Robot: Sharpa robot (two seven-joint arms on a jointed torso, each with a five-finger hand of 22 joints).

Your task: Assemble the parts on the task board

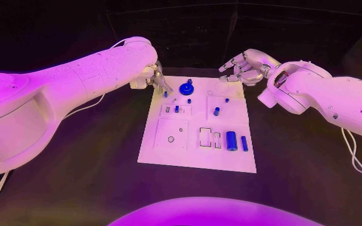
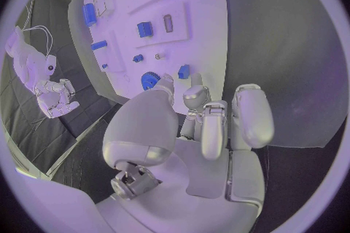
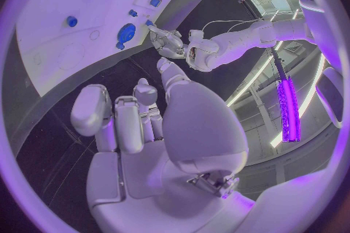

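- At the board's far left corner, our left hand (image 2: 193, 128) hovers empty, fingers apart, beside the small blue peg (image 2: 184, 71).
- Right hand (image 1: 245, 68) likewise empty, fingers loosely spread.
- Peg looks light, stiff, slippery; we'd pinch its sides.

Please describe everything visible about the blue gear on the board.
The gear is a small dark blue disc with a toothed rim and a raised knob in its middle; it looks like plastic. It lies flat near the far edge of the white board, between the two hands, close to the left hand. Neither hand touches it.
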